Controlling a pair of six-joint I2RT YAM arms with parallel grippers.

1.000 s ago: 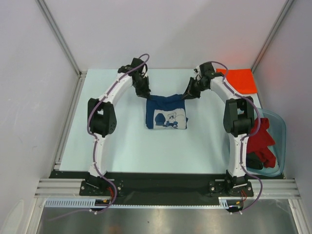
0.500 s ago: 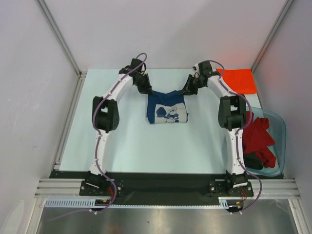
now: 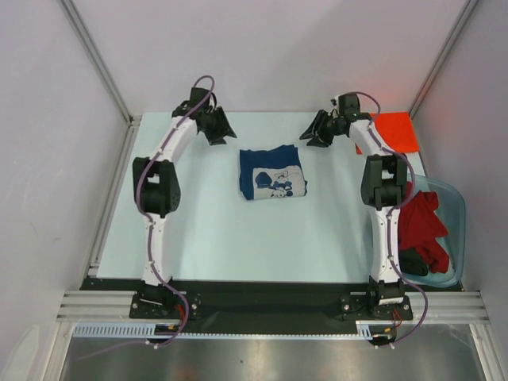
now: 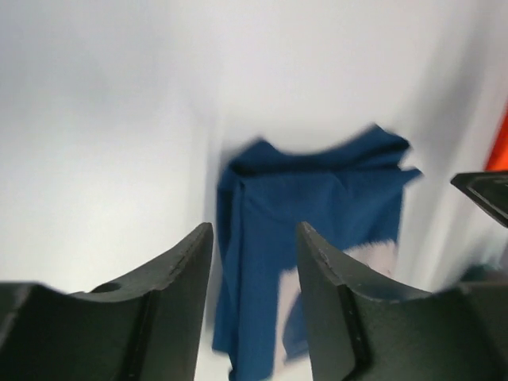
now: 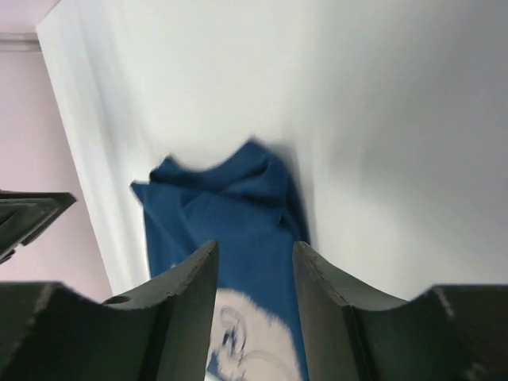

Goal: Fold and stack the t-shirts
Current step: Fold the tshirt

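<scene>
**Overhead view.** A folded navy t-shirt, white print facing up, lies flat on the pale counter, toward the far middle. The left hand is near the shirt's far left corner and the right hand near its far right corner. Both are clear of the cloth.

**Wrist views.** On each hand the dark fingers stand spread with nothing pinched between them. The navy shirt shows on the counter beyond the gap. Its far edge is rumpled, and part of the white print is visible at the near side.

**Right side of the counter.** An orange t-shirt lies flat in the far right corner, partly behind the right arm. A clear bluish tub stands at the right edge. It holds a crumpled red t-shirt, with a dark garment at its near end.
</scene>
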